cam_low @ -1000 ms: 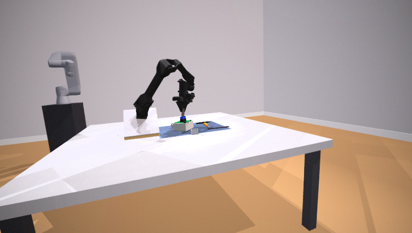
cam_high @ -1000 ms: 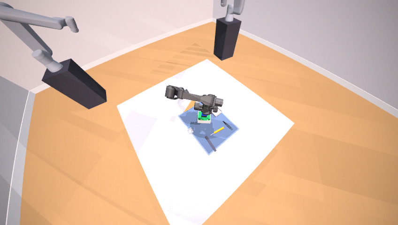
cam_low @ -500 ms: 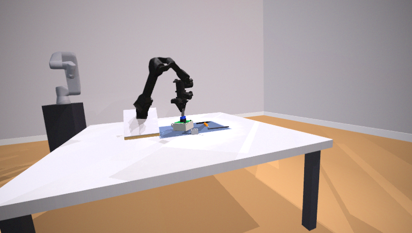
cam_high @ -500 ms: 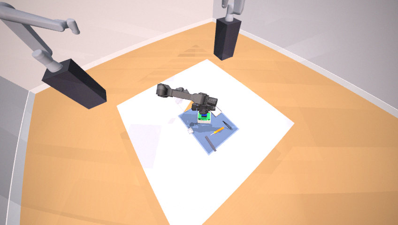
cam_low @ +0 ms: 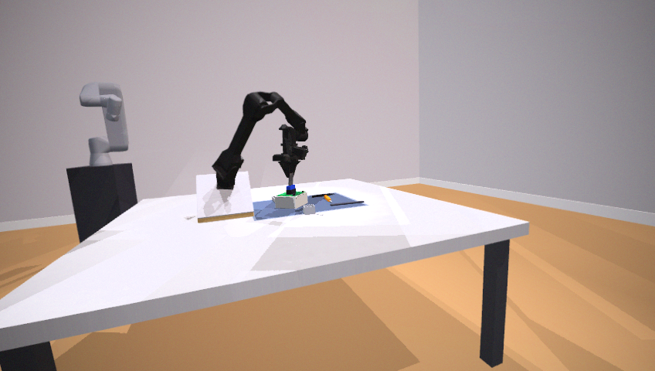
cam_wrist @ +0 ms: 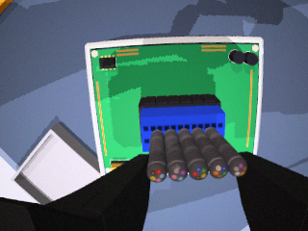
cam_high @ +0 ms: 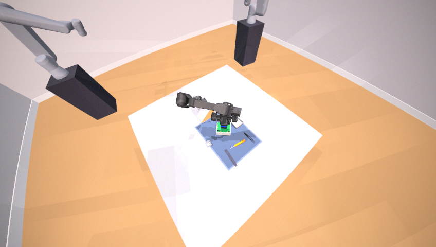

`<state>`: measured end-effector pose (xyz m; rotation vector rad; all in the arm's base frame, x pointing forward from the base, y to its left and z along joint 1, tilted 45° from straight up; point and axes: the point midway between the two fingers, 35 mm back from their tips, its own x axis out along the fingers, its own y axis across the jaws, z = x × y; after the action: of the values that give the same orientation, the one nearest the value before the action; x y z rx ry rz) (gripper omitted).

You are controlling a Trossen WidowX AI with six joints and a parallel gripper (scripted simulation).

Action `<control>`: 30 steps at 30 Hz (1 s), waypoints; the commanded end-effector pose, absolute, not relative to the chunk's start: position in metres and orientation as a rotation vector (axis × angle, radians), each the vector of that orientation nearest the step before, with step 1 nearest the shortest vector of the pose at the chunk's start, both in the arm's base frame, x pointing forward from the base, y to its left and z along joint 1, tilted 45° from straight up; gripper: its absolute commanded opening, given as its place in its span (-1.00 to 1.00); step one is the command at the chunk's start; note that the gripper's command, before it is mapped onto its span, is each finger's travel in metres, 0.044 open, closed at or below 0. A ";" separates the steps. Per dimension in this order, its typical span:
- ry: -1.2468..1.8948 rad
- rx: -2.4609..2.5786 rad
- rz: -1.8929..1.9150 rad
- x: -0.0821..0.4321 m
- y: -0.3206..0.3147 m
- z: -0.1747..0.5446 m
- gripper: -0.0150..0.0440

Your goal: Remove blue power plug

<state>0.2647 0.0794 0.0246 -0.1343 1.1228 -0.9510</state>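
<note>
So the gripper point(cam_high: 224, 123) point(cam_low: 290, 184) point(cam_wrist: 194, 165) is clamped on the blue plug point(cam_high: 223, 126) point(cam_low: 290, 187) point(cam_wrist: 183, 120), which looks like it's at its socket on the circuit board point(cam_high: 219, 128) point(cam_low: 299, 194) point(cam_wrist: 173, 72), so grip done, but freeing it, dropping it in the tray point(cam_high: 237, 123) point(cam_wrist: 40, 190) (8 o'clock of the board in the wrist view) and backing off are left imo. Blue mat point(cam_high: 214, 146) point(cam_low: 349, 200) point(cam_wrist: 43, 82) on a white table point(cam_high: 259, 171) point(cam_low: 184, 257), wood floor, pale walls, grey arm on a dark pedestal at 10 o'clock from above.

Top looks steeply down from afar; exterior faces the table side-on — wrist peers close, all sharing the board point(cam_high: 223, 127) point(cam_low: 299, 193) point(cam_wrist: 178, 72).
</note>
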 end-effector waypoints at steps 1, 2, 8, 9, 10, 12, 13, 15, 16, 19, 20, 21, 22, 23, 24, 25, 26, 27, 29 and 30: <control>1.115 -0.144 -0.907 0.261 0.096 0.040 -0.49; 1.115 -0.144 -0.907 0.261 0.092 0.035 -0.49; 1.114 -0.144 -0.908 0.264 0.079 0.022 -0.49; 1.114 -0.144 -0.908 0.264 0.077 0.020 -0.49; 1.114 -0.144 -0.908 0.265 0.075 0.018 -0.49; 1.114 -0.144 -0.908 0.265 0.075 0.018 -0.31; 1.114 -0.144 -0.908 0.265 0.075 0.018 -0.22; 1.114 -0.144 -0.908 0.265 0.075 0.018 -0.05; 1.114 -0.144 -0.908 0.265 0.075 0.018 0.04; 1.114 -0.144 -0.908 0.265 0.075 0.018 0.31; 1.114 -0.144 -0.908 0.265 0.075 0.018 0.35; 1.114 -0.144 -0.908 0.265 0.075 0.018 0.35; 1.114 -0.144 -0.908 0.265 0.075 0.018 0.35; 1.114 -0.144 -0.908 0.265 0.075 0.018 0.35; 1.114 -0.144 -0.908 0.265 0.075 0.018 0.35; 1.114 -0.144 -0.908 0.265 0.075 0.018 0.35; 1.114 -0.144 -0.908 0.265 0.074 0.017 0.35; 1.114 -0.144 -0.908 0.265 0.073 0.016 0.35; 1.114 -0.144 -0.908 0.266 0.070 0.013 0.35; 1.114 -0.144 -0.908 0.266 0.069 0.012 0.35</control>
<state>0.2653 0.0739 0.0155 -0.1345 1.1146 -0.9067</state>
